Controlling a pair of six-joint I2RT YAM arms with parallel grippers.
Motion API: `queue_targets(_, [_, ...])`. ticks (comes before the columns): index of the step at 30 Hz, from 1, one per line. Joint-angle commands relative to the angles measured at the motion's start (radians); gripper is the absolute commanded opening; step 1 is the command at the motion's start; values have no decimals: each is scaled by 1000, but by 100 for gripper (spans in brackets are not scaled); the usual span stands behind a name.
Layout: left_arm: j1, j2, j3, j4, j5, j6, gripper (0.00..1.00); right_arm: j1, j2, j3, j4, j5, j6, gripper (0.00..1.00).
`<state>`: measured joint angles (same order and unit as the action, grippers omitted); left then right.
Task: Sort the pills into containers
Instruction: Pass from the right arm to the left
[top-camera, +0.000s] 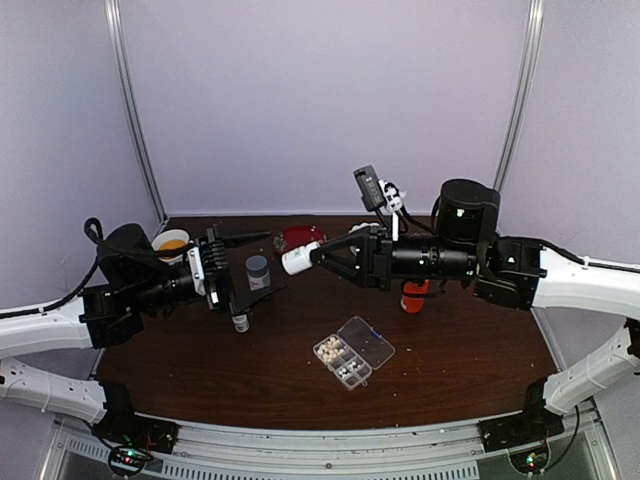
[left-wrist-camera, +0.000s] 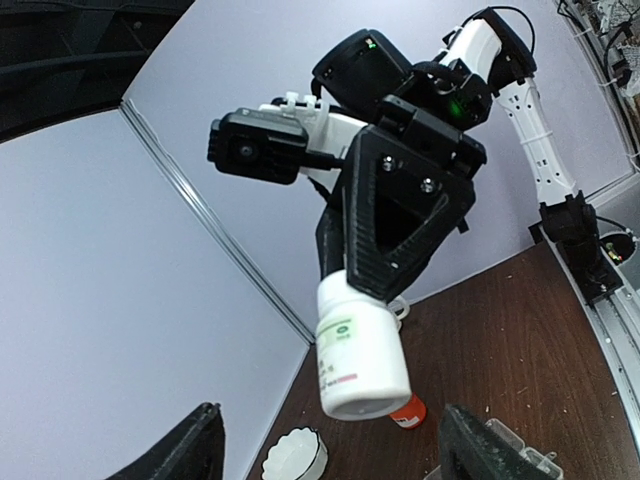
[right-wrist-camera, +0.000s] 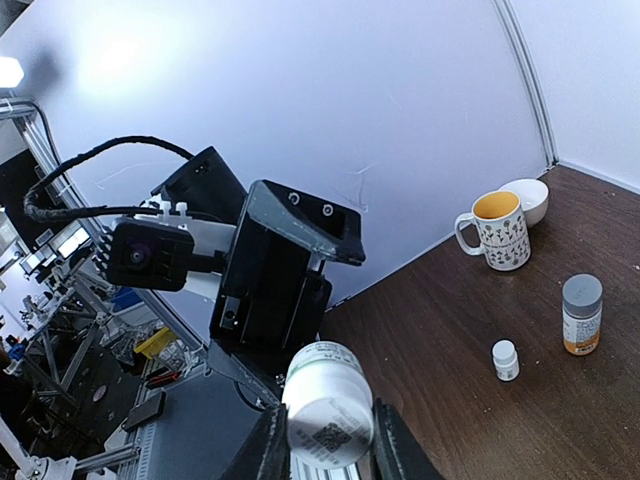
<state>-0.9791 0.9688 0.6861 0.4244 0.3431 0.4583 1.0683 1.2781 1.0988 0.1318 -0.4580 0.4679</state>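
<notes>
Right gripper (top-camera: 305, 258) is clamped on a white pill bottle (top-camera: 297, 261), fingers pinching one end, rest of the bottle sticking out past the fingertips. The bottle is up in the air above the table (top-camera: 480, 350), not resting on anything. Its long axis is roughly level, in line with the right arm, and the free end points at the left gripper (left-wrist-camera: 330, 430). Can't tell for sure which end is the cap. Left gripper is spread wide with nothing between the fingers, facing the bottle end-on and near it but apart. Likely reason: the bottle is being offered across so the left can take the free end, for a handover or to twist it open; that's a guess. Below and further out, the pill box (top-camera: 342, 362) sits on the table well apart from both grippers, near the front centre. Its cells face up and the clear lid (top-camera: 368, 340) is folded open flat on the far-right side. The box's long axis runs diagonally, far-left to near-right. Whitish pills (top-camera: 331, 350) show in some cells; count too small to tell. So the box looks ready to receive from above. Left side of the table: grey-capped amber bottle (right-wrist-camera: 581, 315) and small white bottle (right-wrist-camera: 506, 360) standing upright, patterned mug (right-wrist-camera: 500, 232) with a white bowl (right-wrist-camera: 528, 198) just behind it. An orange bottle (top-camera: 414, 297) stands under the right arm.
</notes>
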Motion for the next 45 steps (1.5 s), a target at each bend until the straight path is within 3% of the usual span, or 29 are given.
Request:
queue_targets(1, [-6,-3,-4,83,25,21,73,16,25,52,52,-19,4,7])
queue_targets(9, [-6,-1,5,71,27,22,59,31,62,83,59,-21,6,7])
queue_targets(15, [-6,-5,-1,74,24,27,56,36,73,84,74,-15,16,6])
queue_targets(19, [-5,-9,-1,68,19,24,37,39,73,84,79,-14,17,6])
queue_targets(27, [-5,-18,14,60,20,-59,16,44,79,96,46,-28,-16,2])
queue_targets(36, [-4,9,127,-41,70,-342,0,54,61,148,-134,-54,-257,2])
queue_targets(42, [-4,15,187,-126,154,-432,0,61,43,150,-184,-67,-435,0])
queue_targets(45, [-4,26,204,-150,181,-455,0,62,34,123,-196,-103,-642,0])
